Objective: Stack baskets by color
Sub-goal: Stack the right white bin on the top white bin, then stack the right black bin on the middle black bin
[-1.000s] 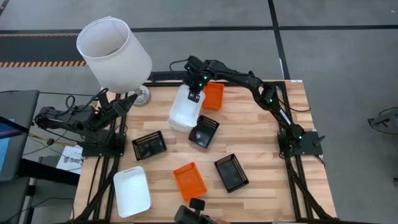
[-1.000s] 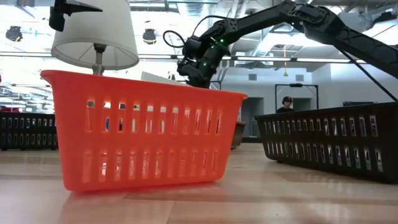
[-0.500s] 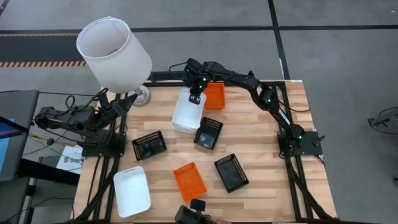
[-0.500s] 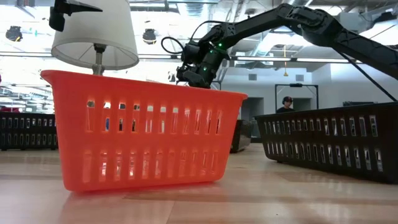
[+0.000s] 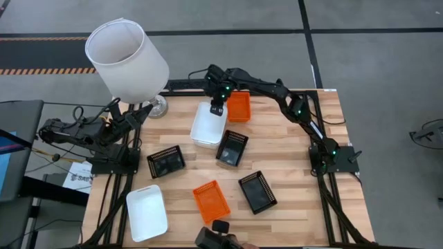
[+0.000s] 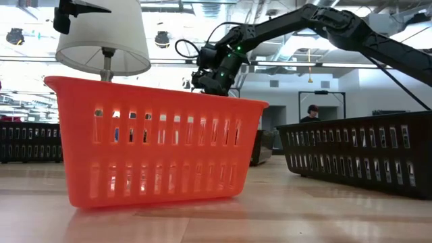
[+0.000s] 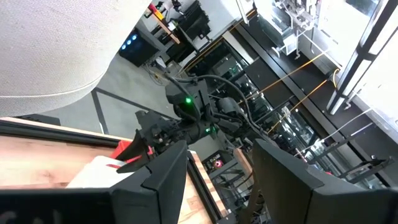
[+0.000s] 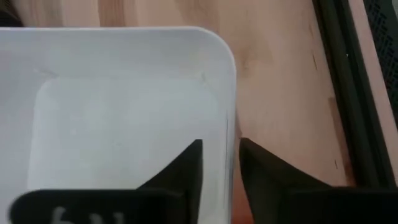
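My right gripper reaches to the far middle of the table. It stands open over a white basket that lies flat. One finger is inside the basket's wall near a corner and the other outside it. An orange basket lies right beside the white one, and a black basket lies nearer. Further baskets lie apart on the table: black, black, orange and white. My left gripper waits open and level at the table's left edge.
A lamp with a large white shade stands at the far left corner, its base close to the white basket. The low view is filled by the near orange basket and a black one. A person shows far off in the room.
The white basket under my right gripper has sunk and settled flat on the table. My right gripper has moved with it, slightly down and toward the far edge. The black basket just in front of it has shifted a little toward the table's right edge.
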### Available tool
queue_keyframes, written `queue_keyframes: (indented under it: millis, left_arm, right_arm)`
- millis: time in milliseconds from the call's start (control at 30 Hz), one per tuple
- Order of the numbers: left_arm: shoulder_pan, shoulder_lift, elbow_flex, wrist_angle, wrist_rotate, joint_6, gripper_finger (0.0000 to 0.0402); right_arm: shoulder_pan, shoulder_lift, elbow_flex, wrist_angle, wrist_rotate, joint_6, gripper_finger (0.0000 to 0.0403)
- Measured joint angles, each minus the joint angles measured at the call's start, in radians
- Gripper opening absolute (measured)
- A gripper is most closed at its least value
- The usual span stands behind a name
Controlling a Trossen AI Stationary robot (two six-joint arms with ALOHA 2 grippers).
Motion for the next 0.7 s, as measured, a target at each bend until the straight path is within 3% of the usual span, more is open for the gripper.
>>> queue_keyframes:
  millis: [300, 633, 700]
  left_arm:
    - [0.000, 0.000, 0.000, -0.001, 0.050, 0.016, 0.0171]
    - [0.000, 0.000, 0.000, -0.023, 0.137, 0.014, 0.0171]
    - [0.000, 0.000, 0.000, -0.023, 0.152, 0.014, 0.0171]
  right_arm:
    - [-0.026, -0.145, 0.004, -0.084, 0.003, 0.120, 0.0237]
    - [0.066, -0.302, 0.003, -0.541, 0.006, 0.423, 0.0238]
    - [0.124, -0.341, -0.029, -0.540, 0.014, 0.482, 0.0237]
